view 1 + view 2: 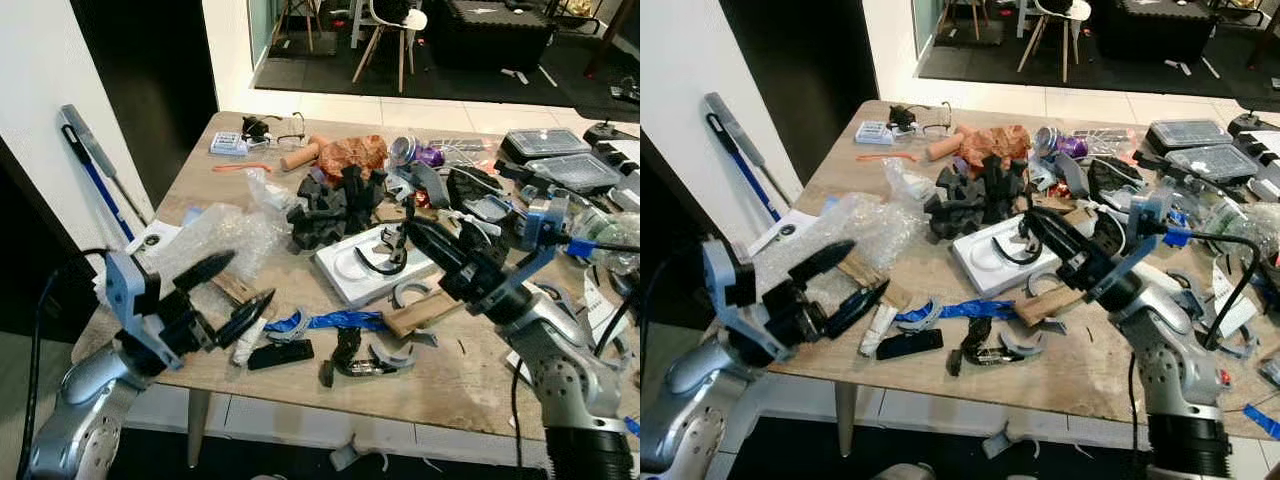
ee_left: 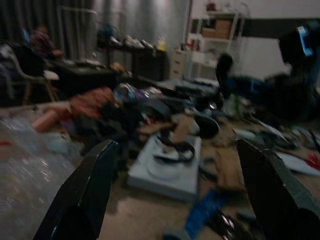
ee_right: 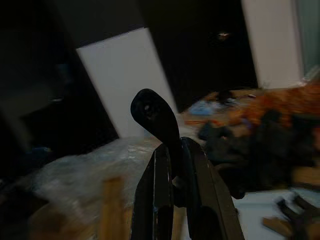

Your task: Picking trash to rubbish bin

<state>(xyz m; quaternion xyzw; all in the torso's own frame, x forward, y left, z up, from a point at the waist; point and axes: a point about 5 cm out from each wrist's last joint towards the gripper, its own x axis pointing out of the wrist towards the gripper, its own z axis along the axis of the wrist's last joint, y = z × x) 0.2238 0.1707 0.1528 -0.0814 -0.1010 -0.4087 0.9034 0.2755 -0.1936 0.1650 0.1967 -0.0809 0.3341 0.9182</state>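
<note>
Nearest to us is the left gripper [image 1: 238, 288], raised over the near left corner of the wooden table [image 1: 470, 372]. Its two black fingers [image 2: 85, 192] are spread wide apart, with nothing between them.

The table is the largest item before us and is covered with clutter. On its left part lies a crumpled sheet of clear bubble wrap [image 1: 215, 235], just beyond the left gripper. At the centre sits a flat white tray [image 1: 365, 268] with a black curved strap lying on it. Just beyond the tray we see a heap of black foam pieces [image 1: 335, 205], and beyond that an orange crumpled lump [image 1: 352, 154]. On the far right stand clear plastic boxes [image 1: 560, 160].

The right gripper [image 1: 412, 228] reaches in from the right and hangs above the white tray. In the right wrist view its fingers are pressed together on a thin black curved piece [image 3: 157, 120], which sticks out past the fingertips.

Smaller items lie near the front edge: a blue strip of tape [image 1: 335, 320], a piece of brown cardboard [image 1: 420, 313] just right of it, and a small black bar [image 1: 280, 354] on the near side of the tape.

A blue-handled tool [image 1: 95, 165] leans against the white wall to the left of the table.
</note>
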